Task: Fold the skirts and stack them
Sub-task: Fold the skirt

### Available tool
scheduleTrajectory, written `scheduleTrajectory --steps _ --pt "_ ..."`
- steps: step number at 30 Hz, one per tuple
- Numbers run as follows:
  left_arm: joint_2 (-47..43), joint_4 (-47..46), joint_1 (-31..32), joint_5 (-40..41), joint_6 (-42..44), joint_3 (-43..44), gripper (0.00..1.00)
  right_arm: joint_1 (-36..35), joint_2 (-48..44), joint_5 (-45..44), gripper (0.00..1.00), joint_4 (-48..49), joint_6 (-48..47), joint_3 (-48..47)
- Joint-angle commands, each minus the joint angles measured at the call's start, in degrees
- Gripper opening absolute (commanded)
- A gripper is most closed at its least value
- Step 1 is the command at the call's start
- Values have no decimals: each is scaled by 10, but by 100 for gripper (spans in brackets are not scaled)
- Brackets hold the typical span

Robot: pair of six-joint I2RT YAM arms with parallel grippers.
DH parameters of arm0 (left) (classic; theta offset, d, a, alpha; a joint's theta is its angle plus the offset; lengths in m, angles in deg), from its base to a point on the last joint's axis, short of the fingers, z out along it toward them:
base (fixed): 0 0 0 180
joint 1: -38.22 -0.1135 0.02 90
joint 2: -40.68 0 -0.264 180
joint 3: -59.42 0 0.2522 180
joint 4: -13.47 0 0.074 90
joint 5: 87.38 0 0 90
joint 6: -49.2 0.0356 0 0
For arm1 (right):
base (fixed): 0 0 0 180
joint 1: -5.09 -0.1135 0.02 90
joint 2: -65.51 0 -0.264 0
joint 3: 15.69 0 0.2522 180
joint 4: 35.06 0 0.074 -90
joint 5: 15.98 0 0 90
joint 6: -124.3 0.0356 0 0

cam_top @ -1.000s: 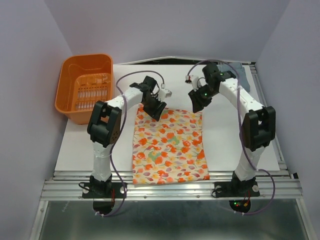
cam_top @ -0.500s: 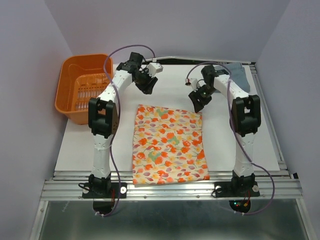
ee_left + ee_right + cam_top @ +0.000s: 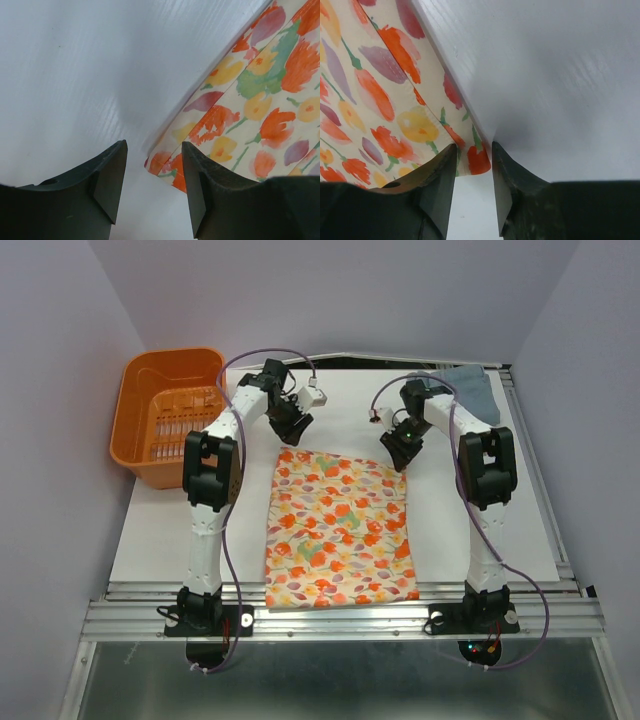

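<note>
- The white desk [image 3: 455, 530] fills the middle of the booth, and both arms reach out over it from their bases at its near edge.
- One skirt [image 3: 340, 530] lies spread flat on the desk between the arms. It is a rough rectangle, slightly wider at the near hem, which reaches the desk's near edge. The cloth is cream, crowded with orange, yellow and purple flowers on green stems, and a stitched line runs along its far edge.
- An orange basket [image 3: 150, 470] with a slotted floor sits at the far left, well apart from the skirt.
- A grey-blue cloth [image 3: 470, 390] lies folded flat in the far right corner.
- The left fingers [image 3: 292, 427] hang over the skirt's far left corner. They are about half open and hold nothing, and the corner lies on the desk under the gap between them.
- The right fingers [image 3: 400, 450] are low over the far right corner with only a narrow gap left between them. The tip of the corner shows in that gap, but the cloth looks flat on the desk and not pinched.
</note>
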Motion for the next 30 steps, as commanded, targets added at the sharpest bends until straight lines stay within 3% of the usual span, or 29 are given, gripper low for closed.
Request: scheduleTrajectory --steps 1,10,13,15,17,23,24,25,30 --pt "10 39 -6 -13 42 2 59 -3 7 -7 36 5 -18 5" --pt "31 43 -7 0 54 0 57 -3 12 -9 31 6 -24 13" --pt "45 44 -7 1 53 18 53 -3 12 -10 21 8 -25 16" --pt "55 46 -7 1 55 30 47 -3 11 -14 15 13 -24 18" --pt "59 53 -7 -2 59 37 37 -3 12 -20 1 20 -20 18" --pt "54 35 -10 15 47 38 16 -3 -2 -38 1 63 4 18" --pt "52 28 -11 20 40 40 11 -3 -4 -43 1 71 8 18" --pt "50 13 -12 24 33 43 0 -3 -8 -55 1 78 17 12" --pt "49 -44 -19 68 -33 97 0 9 -10 -95 1 134 52 -33"
